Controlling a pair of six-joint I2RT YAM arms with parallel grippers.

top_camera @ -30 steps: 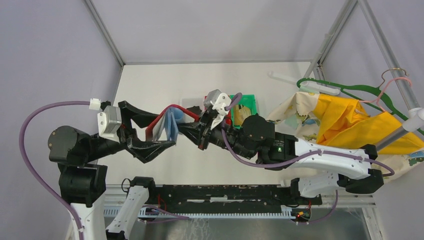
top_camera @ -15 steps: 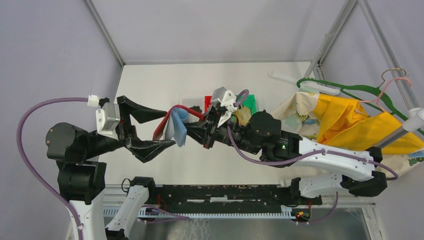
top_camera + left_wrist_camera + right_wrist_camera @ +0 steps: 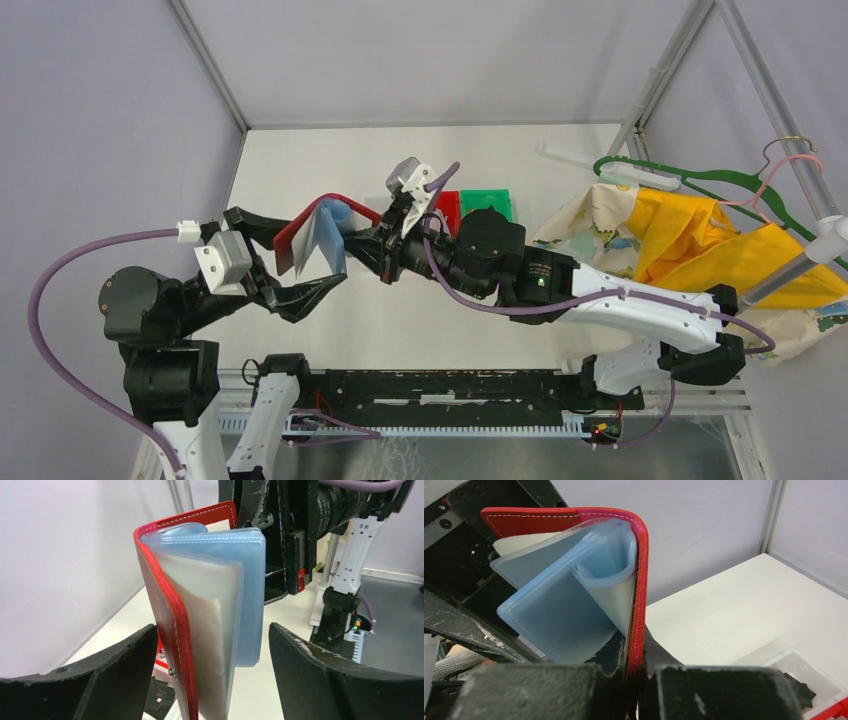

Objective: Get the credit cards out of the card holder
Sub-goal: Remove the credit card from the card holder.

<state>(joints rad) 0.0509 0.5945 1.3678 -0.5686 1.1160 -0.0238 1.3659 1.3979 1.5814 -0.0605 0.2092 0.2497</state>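
The card holder (image 3: pixel 315 235) is a red folding wallet with pale blue clear leaves, held up off the table and fanned open. My right gripper (image 3: pixel 375 248) is shut on its red cover, pinching the edge (image 3: pixel 636 672). The leaves (image 3: pixel 569 595) spread to the left of that cover. My left gripper (image 3: pixel 318 257) is open, and the card holder (image 3: pixel 200 605) hangs between its two black fingers (image 3: pixel 115 670) with a gap on the right side. A pale tan shape shows through the front leaf (image 3: pixel 207 630); I cannot tell whether it is one of the credit cards.
A red tray (image 3: pixel 447 205) and a green tray (image 3: pixel 490 203) sit behind my right arm. A yellow cloth (image 3: pixel 700 230) and a green hanger (image 3: pixel 690 182) lie at the right. A black thing (image 3: pixel 150 700) lies in a white tray beside the red tray.
My right gripper carried the card holder first right, then left and farther back. My left gripper opened wider and dropped lower. The right arm now covers the tan thing by the green tray.
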